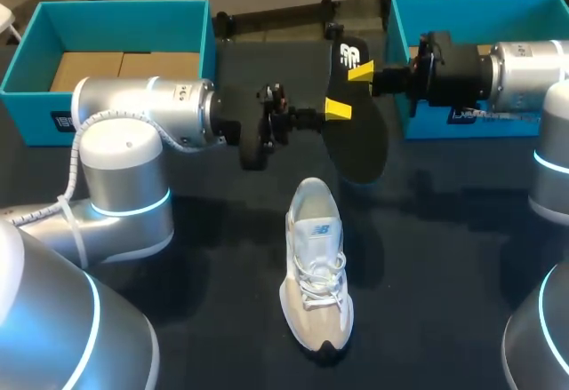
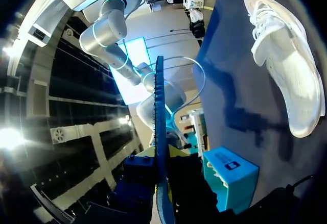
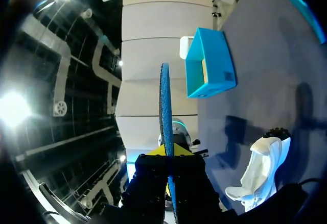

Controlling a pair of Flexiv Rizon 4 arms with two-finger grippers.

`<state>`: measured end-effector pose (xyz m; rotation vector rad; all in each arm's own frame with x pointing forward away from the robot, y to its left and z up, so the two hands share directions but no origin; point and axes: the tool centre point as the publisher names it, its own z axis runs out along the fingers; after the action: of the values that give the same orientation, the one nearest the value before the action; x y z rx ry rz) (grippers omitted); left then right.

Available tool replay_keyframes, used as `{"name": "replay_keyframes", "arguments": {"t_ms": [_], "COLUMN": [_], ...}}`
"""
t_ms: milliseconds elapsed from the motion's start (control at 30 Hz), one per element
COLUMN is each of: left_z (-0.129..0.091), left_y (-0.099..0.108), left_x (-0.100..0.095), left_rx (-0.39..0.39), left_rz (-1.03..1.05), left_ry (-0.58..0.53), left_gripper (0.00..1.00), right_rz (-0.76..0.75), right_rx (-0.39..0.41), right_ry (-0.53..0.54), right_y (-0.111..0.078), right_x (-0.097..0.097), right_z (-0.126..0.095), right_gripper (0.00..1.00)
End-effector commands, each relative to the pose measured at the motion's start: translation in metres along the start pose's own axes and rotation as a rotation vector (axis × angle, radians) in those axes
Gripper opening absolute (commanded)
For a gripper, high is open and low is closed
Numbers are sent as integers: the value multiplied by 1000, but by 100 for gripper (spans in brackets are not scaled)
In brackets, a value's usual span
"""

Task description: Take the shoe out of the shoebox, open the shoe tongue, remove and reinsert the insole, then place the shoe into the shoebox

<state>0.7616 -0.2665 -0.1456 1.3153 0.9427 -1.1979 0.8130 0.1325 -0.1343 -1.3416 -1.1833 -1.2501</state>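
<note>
I have the insole point(image 1: 357, 146) held up in the air over the middle of the table point(image 1: 444, 257), pinched from two sides. My left tool point(image 1: 338, 108) comes in from the left and is clenched on the insole's long edge about halfway along. My right tool point(image 1: 360, 72) comes in from the right and is clenched on it nearer the far end, just beside the printed logo. From the head camera the insole shows its black face. In both wrist views I see it edge-on as a thin blue strip running straight out between the fingers, which press against it on either side.

The sneaker point(image 1: 316, 266) is out of the box. It stands on its sole on the table below and a little nearer to me than the insole, touching neither tool. Its heel opening points toward the far side and its dark-tipped toe toward me. It is white and pale beige, with the laces loose over the tongue.

The left shoebox point(image 1: 27, 61), teal, sits at the far left behind my left arm point(image 1: 133, 141) and shows brown cardboard inside. The right shoebox point(image 1: 400, 26), also teal, sits at the far right, partly hidden by my right arm point(image 1: 524, 70). Both are well apart from the sneaker.
</note>
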Motion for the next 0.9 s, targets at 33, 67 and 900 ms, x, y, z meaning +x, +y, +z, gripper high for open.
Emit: {"name": "replay_keyframes", "arguments": {"t_ms": [33,67,900], "left_z": [2,2,-13], "left_y": [-1,-1,-8], "left_x": [1,1,-11], "left_rx": [-4,-4,-17], "left_rz": [5,5,12], "left_ry": [-4,-5,-7], "left_gripper": [12,14,0], "right_rz": [0,0,-22], "right_rx": [-2,-2,-21], "right_ry": [-1,-1,46], "right_y": [-1,-1,-8], "right_x": [0,0,0], "right_z": [1,1,-7], "right_gripper": [0,0,100]}}
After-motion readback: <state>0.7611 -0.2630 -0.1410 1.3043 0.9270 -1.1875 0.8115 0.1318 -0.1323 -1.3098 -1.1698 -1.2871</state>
